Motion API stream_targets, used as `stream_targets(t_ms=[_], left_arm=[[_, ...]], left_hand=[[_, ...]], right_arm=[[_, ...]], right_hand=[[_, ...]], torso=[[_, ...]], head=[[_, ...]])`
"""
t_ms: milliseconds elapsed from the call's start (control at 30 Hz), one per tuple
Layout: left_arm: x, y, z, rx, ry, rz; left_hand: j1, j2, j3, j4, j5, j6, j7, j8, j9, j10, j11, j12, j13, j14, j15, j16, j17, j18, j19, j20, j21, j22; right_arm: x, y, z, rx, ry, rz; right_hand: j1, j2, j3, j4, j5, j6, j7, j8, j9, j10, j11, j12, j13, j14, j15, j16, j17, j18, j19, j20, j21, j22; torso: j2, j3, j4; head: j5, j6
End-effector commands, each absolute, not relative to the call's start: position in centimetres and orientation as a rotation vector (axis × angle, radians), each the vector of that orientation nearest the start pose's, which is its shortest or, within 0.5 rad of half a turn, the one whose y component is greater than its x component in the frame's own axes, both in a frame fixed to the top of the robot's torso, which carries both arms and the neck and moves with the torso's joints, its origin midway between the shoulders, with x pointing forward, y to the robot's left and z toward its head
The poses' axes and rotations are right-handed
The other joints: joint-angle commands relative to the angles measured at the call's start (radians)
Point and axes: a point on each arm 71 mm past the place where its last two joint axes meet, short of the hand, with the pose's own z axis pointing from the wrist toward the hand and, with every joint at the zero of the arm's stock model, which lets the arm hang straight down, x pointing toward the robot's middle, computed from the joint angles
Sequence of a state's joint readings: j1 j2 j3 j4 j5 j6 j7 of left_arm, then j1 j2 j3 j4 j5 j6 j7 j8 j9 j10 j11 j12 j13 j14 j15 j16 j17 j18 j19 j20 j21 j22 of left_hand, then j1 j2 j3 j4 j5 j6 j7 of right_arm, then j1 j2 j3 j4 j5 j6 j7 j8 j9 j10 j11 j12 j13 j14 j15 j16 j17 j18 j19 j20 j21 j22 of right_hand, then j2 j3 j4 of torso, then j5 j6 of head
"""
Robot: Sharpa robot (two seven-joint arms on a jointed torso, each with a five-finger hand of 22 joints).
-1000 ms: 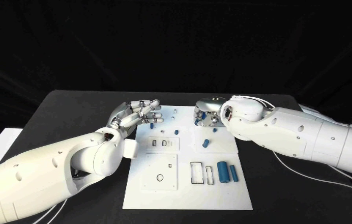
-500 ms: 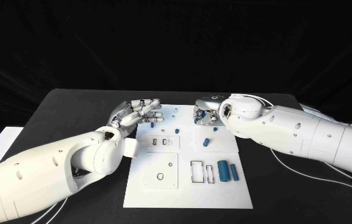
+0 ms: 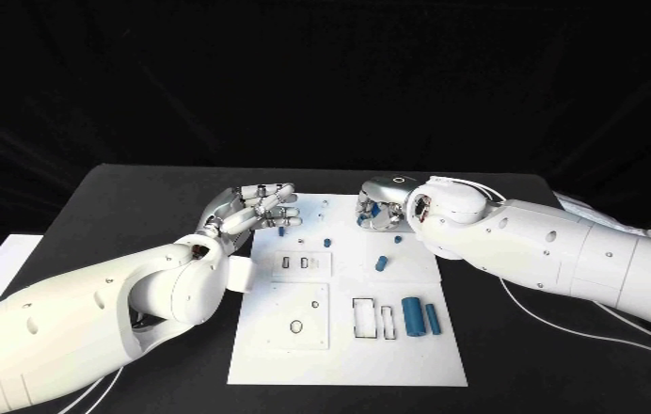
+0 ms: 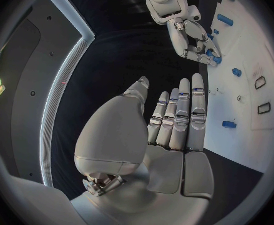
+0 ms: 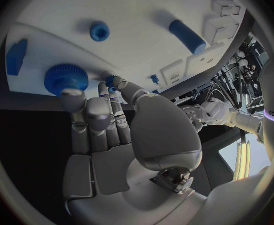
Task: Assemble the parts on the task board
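Note:
The white task board (image 3: 346, 358) lies in the middle of the black table. My right hand (image 3: 381, 213) hovers over the board's far edge with its fingers curled. In the right wrist view its thumb and a finger (image 5: 103, 91) pinch a small blue part (image 5: 110, 79), right beside a blue gear (image 5: 64, 78) that stands on the board. My left hand (image 3: 258, 206) hangs at the board's far left corner, fingers straight and apart, holding nothing (image 4: 174, 130). A blue cylinder (image 3: 411, 318) and a thinner blue pin (image 3: 433, 318) lie near the board's right edge.
A short blue part (image 3: 381, 264) lies mid-board, with a small blue peg (image 3: 327, 243) left of it. Raised white plates with slots (image 3: 301, 263) and a hole (image 3: 296, 326) occupy the board's left half. White cables (image 3: 570, 325) trail on the table at the right.
My right hand has edged slightly toward the far side of the board. The left hand and the loose parts have stayed put.

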State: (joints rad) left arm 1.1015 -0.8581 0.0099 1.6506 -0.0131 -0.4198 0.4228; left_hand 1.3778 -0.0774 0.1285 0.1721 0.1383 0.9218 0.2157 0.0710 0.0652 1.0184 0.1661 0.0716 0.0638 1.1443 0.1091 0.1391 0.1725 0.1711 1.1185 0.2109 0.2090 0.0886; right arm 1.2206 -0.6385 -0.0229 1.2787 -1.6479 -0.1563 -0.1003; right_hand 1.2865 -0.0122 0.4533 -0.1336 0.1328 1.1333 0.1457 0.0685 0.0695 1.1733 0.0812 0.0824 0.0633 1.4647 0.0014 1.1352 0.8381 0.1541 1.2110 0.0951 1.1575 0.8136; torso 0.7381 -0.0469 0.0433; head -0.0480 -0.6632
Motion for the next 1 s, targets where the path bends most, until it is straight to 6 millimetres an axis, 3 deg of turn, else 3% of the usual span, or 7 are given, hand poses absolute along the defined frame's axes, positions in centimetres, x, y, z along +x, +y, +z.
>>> stream_targets(t_ms=[33,267,467,733,1000], left_arm=[[45.5,18.3,-19.2,-1.16,1.405,-1.59],[45.4,18.4,-19.1,-1.159,1.406,-1.593],[45.1,18.3,-18.8,-1.155,1.408,-1.602],[44.9,18.1,-18.3,-1.145,1.409,-1.616],[44.8,18.0,-18.0,-1.14,1.41,-1.623]], left_hand=[[-0.002,0.009,-0.002,-0.005,-0.006,0.003,0.003,-0.006,0.0,-0.004,0.002,-0.006,0.0,0.007,0.001,-0.003,0.001,0.01,0.006,0.0,-0.005,-0.001],[-0.002,0.009,-0.002,-0.005,-0.006,0.003,0.003,-0.006,0.0,-0.004,0.002,-0.006,0.0,0.007,0.001,-0.003,0.001,0.01,0.006,0.0,-0.005,-0.001],[0.0,0.012,-0.001,-0.009,-0.006,0.004,0.003,-0.006,0.0,-0.004,0.002,-0.006,0.0,0.007,0.001,-0.005,0.002,0.01,0.007,0.0,-0.007,-0.002],[0.0,0.012,-0.001,-0.009,-0.006,0.004,0.003,-0.006,0.0,-0.004,0.002,-0.006,0.0,0.007,0.001,-0.005,0.002,0.01,0.007,0.0,-0.007,-0.002],[0.0,0.012,-0.001,-0.009,-0.006,0.004,0.003,-0.006,0.0,-0.004,0.002,-0.006,0.0,0.007,0.001,-0.005,0.002,0.01,0.007,0.0,-0.007,-0.002]], right_arm=[[53.1,-15.8,-17.9,-0.332,1.597,0.529],[53.4,-15.1,-17.4,-0.307,1.558,0.548],[53.6,-14.2,-17.0,-0.3,1.534,0.559],[54.3,-13.2,-17.1,-0.299,1.531,0.555],[54.7,-12.3,-17.2,-0.301,1.528,0.554]], right_hand=[[0.016,0.004,0.007,-0.001,0.0,0.007,0.0,0.003,0.003,0.007,-0.001,0.002,0.001,0.019,-0.009,0.005,0.002,-0.013,0.005,0.0,0.006,0.003],[0.014,-0.002,0.012,0.0,-0.001,0.006,0.001,0.001,0.003,0.007,0.0,0.0,0.001,0.019,-0.008,0.012,0.009,-0.015,0.008,0.0,0.013,0.011],[0.012,-0.004,0.014,0.002,-0.002,0.006,0.002,0.0,0.002,0.006,0.001,-0.001,0.0,0.019,-0.008,0.014,0.011,-0.015,0.008,0.0,0.015,0.013],[0.009,-0.01,0.016,0.004,-0.004,0.004,0.002,-0.001,0.002,0.004,0.002,-0.004,0.0,0.018,-0.007,0.019,0.016,-0.015,0.008,0.001,0.018,0.016],[0.007,-0.011,0.017,0.006,-0.004,0.004,0.003,-0.001,0.002,0.004,0.002,-0.005,0.0,0.018,-0.007,0.021,0.018,-0.016,0.009,0.001,0.02,0.018]], torso=[[0.0,-0.0003,0.0009],[0.004,-0.0012,0.0023],[0.013,-0.0064,0.0106],[0.025,-0.0106,0.0155],[0.032,-0.0108,0.0188]], head=[[0.0,0.005],[0.005,0.013],[0.001,0.022],[0.002,0.03],[0.003,0.038]])
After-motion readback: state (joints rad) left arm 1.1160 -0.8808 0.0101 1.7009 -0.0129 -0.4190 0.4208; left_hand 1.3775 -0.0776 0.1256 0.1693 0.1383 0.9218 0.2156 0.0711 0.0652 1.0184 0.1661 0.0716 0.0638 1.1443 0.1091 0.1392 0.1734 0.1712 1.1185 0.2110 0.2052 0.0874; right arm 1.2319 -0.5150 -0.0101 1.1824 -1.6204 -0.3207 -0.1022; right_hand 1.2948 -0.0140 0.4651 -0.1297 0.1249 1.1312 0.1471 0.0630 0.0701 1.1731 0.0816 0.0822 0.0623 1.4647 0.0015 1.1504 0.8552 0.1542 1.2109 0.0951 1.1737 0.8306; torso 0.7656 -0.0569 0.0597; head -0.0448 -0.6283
